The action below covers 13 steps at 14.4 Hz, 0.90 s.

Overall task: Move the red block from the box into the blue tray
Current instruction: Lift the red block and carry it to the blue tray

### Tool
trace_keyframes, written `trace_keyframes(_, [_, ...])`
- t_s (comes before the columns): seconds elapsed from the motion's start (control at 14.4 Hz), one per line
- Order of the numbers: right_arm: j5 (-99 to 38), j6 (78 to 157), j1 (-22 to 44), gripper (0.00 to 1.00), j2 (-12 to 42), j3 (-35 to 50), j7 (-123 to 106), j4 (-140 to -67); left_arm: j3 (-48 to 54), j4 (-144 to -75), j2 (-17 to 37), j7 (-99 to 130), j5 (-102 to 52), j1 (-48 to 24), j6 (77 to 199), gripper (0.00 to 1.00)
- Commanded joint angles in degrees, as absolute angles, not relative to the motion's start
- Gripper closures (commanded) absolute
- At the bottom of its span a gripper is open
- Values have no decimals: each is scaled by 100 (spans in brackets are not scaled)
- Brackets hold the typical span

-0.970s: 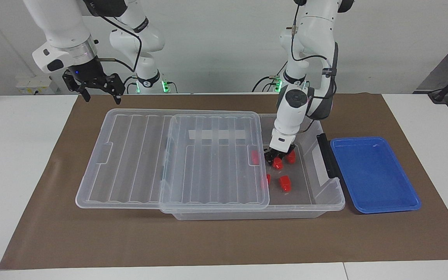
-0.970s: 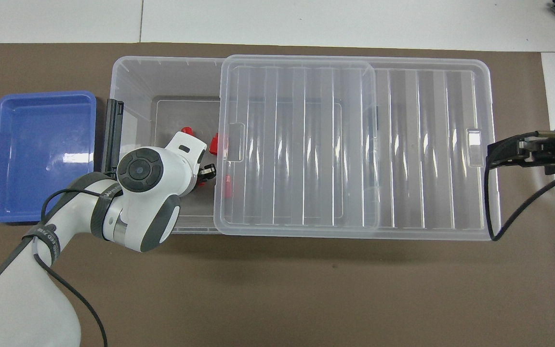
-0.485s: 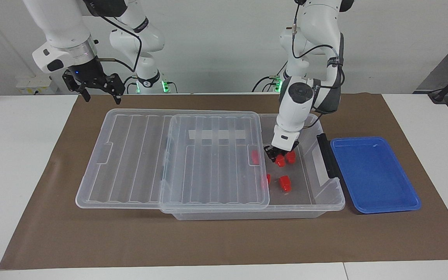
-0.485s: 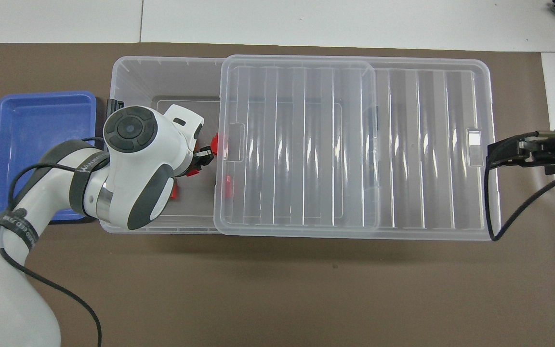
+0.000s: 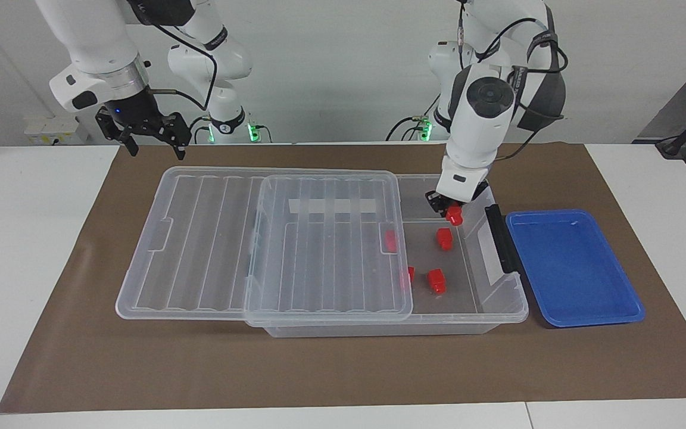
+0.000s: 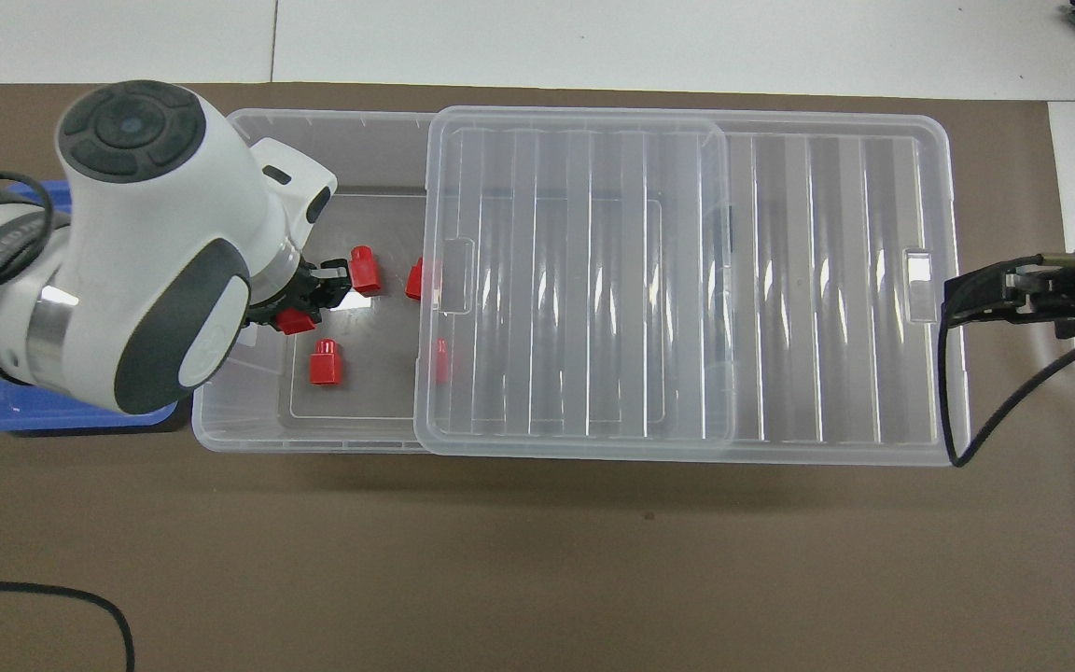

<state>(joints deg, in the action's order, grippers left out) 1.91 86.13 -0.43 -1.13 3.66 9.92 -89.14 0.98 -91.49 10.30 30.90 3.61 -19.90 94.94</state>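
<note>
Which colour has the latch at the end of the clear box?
Black. The latch on the box shows best in the facing view.

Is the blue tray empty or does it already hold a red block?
Empty, as far as visible: the blue tray shows only bare blue floor in the facing view. Overhead, the left arm covers most of it.

A small bright red plastic block (image 5: pixel 454 215) shows against the black left tool (image 5: pixel 449 210); other red blocks (image 5: pixel 444 238) below it match. The large clear plastic box (image 5: pixel 501 310) has a ribbed clear lid (image 5: pixel 259 250), a black latch (image 5: pixel 501 238) and a white strip (image 5: pixel 332 206). Beside it lie the shallow blue plastic tray (image 5: pixel 575 265), brown mat (image 5: pixel 343 369) and white counter (image 5: pixel 21 250).
</note>
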Motion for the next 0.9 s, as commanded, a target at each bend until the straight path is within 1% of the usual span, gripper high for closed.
trace_keyframes(0.0, [176,8561,-114,0,-114,413,1081,-8895,97,-8912,950,1964,439,-1418,9097,91])
trace_keyframes(0.21, [176,8561,-114,0,-114,413,1081,-8895,79,-8921,879,707,439,-723,9149,91])
trace_keyframes(0.42, [176,8561,-114,0,-114,413,1081,-8895,62,-9017,879,-445,431,-46,9517,91])
trace_keyframes(0.55, [176,8561,-114,0,-105,413,1081,-8895,62,-9350,800,-842,413,376,10078,91])
trace_keyframes(0.76, [176,8561,-114,0,-114,413,1081,-8895,62,-10114,747,-1169,413,650,11132,91])
trace_keyframes(0.83, [176,8561,-114,0,-106,413,1081,-8895,62,-10482,730,-1195,413,790,11640,91])
